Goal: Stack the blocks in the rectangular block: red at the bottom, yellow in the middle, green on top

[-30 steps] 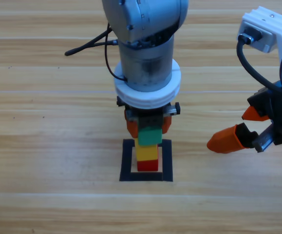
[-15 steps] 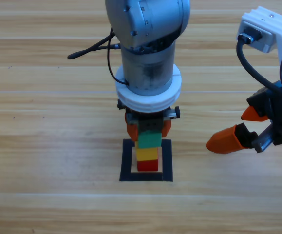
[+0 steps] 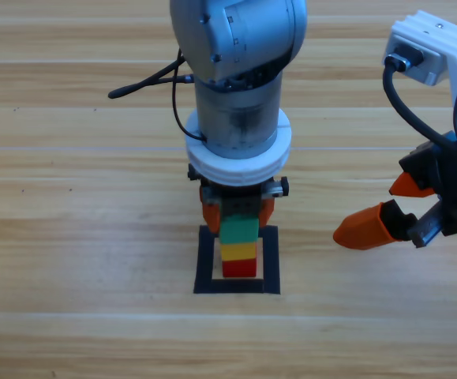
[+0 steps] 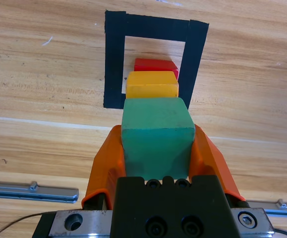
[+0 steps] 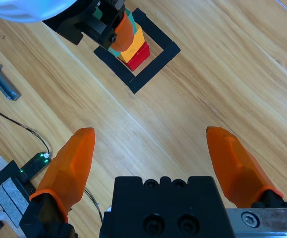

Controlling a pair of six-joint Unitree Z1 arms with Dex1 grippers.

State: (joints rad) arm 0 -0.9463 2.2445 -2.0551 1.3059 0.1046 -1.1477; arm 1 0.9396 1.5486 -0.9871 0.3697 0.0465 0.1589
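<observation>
Inside the black tape outline of the rectangular block [image 3: 204, 264] [image 4: 114, 59] the yellow cube [image 3: 239, 252] [image 4: 151, 85] rests on the red cube [image 3: 239, 268] [image 4: 155, 65]. My left gripper [image 3: 238, 219] [image 4: 155, 133] comes straight down over them, shut on the green cube [image 3: 239, 229] [image 4: 155, 136]. The green cube lines up directly over the yellow one; whether they touch I cannot tell. My right gripper [image 3: 366, 212] [image 5: 150, 131] waits open at the right, well away from the stack, which its wrist view shows far off, with the red cube [image 5: 140, 53] lowest.
A black cable [image 3: 145, 79] trails across the table behind the left arm. Bare wood lies to the left of and in front of the tape outline. A metal rail [image 4: 29, 191] runs along the bottom of the left wrist view.
The left gripper has carried the green cube slightly left and down, from a little off to the right to square over the yellow cube. The right arm has held still.
</observation>
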